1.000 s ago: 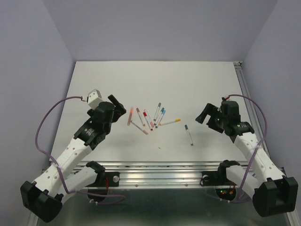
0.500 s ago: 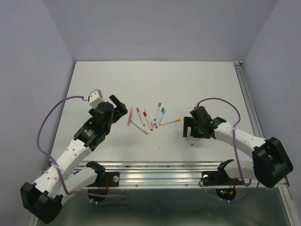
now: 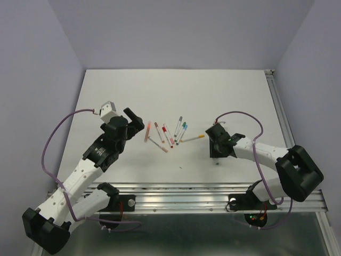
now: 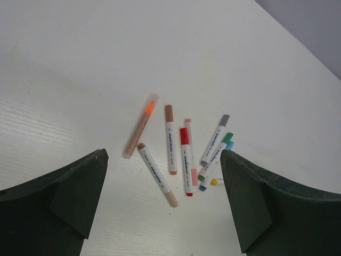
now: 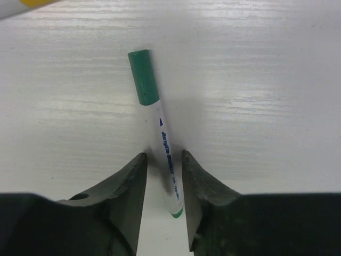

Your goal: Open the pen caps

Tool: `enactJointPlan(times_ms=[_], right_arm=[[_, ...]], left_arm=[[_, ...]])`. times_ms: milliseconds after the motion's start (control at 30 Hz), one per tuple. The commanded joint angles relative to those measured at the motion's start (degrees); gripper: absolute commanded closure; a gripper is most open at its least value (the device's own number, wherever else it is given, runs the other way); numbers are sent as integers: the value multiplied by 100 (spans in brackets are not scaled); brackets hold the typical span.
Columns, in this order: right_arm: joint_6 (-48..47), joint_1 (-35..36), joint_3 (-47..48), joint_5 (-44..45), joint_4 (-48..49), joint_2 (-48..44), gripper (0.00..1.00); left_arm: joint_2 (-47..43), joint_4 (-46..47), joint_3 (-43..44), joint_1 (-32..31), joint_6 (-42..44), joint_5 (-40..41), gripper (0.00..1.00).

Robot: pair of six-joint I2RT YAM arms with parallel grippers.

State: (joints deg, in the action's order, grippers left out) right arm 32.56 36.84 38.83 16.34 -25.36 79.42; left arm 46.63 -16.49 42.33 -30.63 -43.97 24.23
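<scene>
Left gripper (image 4: 162,176) was wide open, empty. Right gripper (image 5: 163,157) closely straddled the green pen (image 5: 157,125) barrel. Couldn't tell if clamped.

Robot lab cell
A white surface (image 3: 213,96) is enclosed by plain lavender walls (image 3: 176,32); two arms (image 3: 85,170) are bolted to an aluminium rail (image 3: 186,194).

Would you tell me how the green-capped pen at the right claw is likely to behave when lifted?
The green-capped pen looks slim rigid plastic, so probably stiff and light. Its smooth round barrel may roll if nudged. The right claw flanks it near the tail, so the capped end could droop or swivel.
</scene>
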Motion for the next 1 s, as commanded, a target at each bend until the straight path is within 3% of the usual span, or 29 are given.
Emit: enactJointPlan(times_ms=[0, 33, 133, 233, 367, 533, 600, 800, 967], right_arm=[[41, 69, -279, -278, 321, 144, 68], [-21, 69, -297, -385, 400, 144, 82], [5, 78, -323, -579, 427, 83, 99], [67, 78, -349, -623, 418, -345, 99], [-143, 78, -455, -1052, 567, -1383, 99], [-522, 69, -947, -3000, 1803, -2614, 99], [-513, 78, -1035, -3538, 2165, -2886, 99], [-443, 78, -921, -4085, 2790, -2836, 99], [-268, 78, -877, -4428, 3169, -2730, 99]], left_arm=[[-84, 163, -67, 13, 63, -93, 1], [-75, 199, -75, 13, 133, -189, 1], [-14, 453, -119, 5, 309, -899, 1], [21, 847, -225, 5, 371, -1454, 1], [57, 1586, -584, -13, 284, -2761, 1], [135, 2832, -954, -328, -112, -3538, 1], [293, 3072, -928, -496, -261, -3583, 1], [662, 3801, -893, -1259, -534, -3373, 1], [1075, 3864, -682, -1674, -543, -2995, 2]])
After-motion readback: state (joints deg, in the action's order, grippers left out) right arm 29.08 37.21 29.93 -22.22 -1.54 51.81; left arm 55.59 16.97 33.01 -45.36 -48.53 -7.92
